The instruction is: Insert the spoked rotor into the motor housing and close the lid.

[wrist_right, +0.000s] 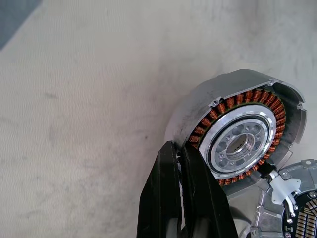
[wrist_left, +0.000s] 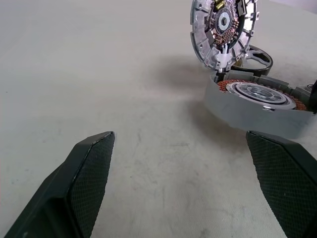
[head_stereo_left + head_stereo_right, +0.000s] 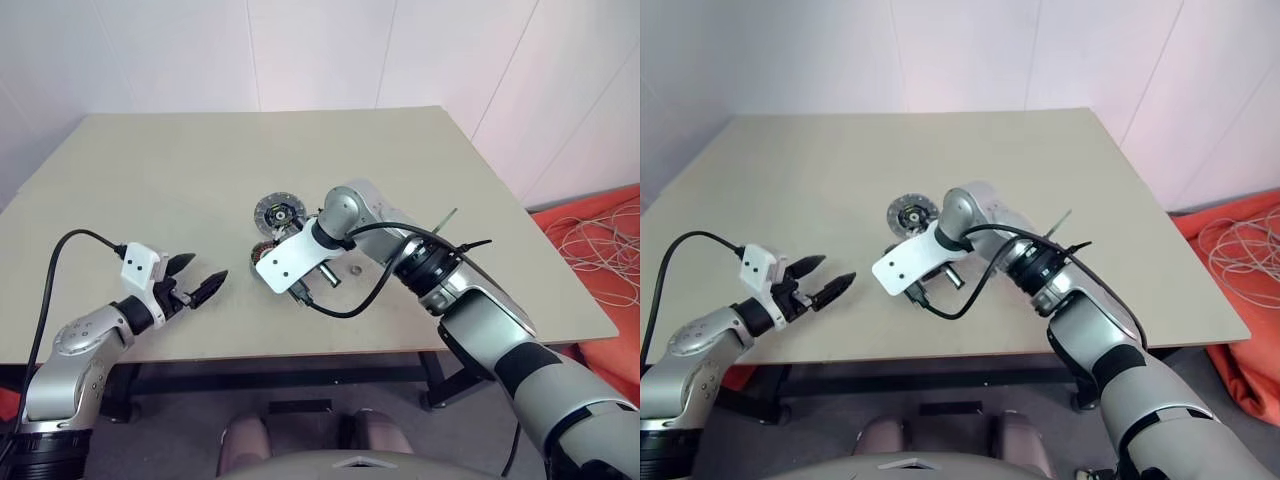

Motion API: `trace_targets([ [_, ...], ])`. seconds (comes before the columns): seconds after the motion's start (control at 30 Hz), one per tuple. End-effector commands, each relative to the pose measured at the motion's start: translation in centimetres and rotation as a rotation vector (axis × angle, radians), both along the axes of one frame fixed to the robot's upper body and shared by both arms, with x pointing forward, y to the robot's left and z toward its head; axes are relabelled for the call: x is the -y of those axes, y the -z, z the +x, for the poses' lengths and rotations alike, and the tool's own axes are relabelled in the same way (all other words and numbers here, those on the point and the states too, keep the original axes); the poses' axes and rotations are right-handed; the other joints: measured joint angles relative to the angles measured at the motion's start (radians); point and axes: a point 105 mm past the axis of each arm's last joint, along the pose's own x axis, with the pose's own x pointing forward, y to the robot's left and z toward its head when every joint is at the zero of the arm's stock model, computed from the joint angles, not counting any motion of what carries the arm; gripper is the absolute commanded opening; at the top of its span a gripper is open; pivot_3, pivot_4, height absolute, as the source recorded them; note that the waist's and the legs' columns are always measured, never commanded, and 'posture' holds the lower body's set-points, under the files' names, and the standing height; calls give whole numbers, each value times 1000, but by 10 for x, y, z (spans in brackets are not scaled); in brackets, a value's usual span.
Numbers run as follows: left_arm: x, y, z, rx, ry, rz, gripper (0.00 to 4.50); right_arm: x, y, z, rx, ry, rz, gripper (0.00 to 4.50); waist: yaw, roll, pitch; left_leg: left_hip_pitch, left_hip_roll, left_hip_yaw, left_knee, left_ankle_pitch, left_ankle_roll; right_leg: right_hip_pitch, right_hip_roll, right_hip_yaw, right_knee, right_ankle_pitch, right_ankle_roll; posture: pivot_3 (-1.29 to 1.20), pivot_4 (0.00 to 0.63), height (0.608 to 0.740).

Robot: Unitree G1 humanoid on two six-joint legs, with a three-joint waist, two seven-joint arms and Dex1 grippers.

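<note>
Hovering over round grey copper-wound motor housing [image 1: 245,136], right hand [image 1: 182,198] pinched shut, empty; left hand [image 3: 197,279] wide open, empty. Housing probably heavy, rigid; grip outer wall.

table [image 3: 180,170]: beige, bare top | cables [image 3: 600,235]: white, coiled on orange floor covering [image 3: 610,330]

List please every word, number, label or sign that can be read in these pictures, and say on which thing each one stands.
There is no readable text in any view.
The motor housing shows copper windings and a silver centre, no marking.
The lid, standing open behind it, carries small parts but no legible print.
The white plates by each tool are blank.
</note>
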Motion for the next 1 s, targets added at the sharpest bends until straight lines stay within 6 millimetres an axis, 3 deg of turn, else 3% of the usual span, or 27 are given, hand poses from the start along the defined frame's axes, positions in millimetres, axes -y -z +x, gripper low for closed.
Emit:
trace_targets([
  [0.03, 2, -11, 3, 50, 12, 17, 4500, -13, -11, -3, 26, -21, 53, 36, 0, 0, 0, 0, 0, 0, 0, 0, 0, 0, 0, 0, 0, 0, 0, 0, 0, 740],
  [0.4, 3, -10, 2, 44, 8, 16, 4500, -20, -6, -3, -1, 9, 74, 36, 0, 0, 0, 0, 0, 0, 0, 0, 0, 0, 0, 0, 0, 0, 0, 0, 0, 740],
  [0.67, 4, -10, 4, 43, 11, 14, 4500, -25, -17, -6, -11, 3, 100, 2811, 0, 0, 0, 2, 0, 0, 0, 0, 0, 2, 0, 0, 0, 0, 0, 0, 0, 740],
  [0.8, 5, -10, 5, 45, 16, 11, 4500, -27, -35, -3, -8, 26, 162, 4236, 0, 0, 0, 2, 0, 0, 0, 0, 0, 2, 0, 0, 0, 0, 0, 0, 0, 740],
  [1.0, 5, -14, 5, 63, 26, -5, 4500, -9, -68, -4, -149, 154, 329, 4236, 6, -1, 0, 2, 0, 0, 0, 0, 0, 3, 0, 0, -1, 0, 0, 0, 0, 740],
])
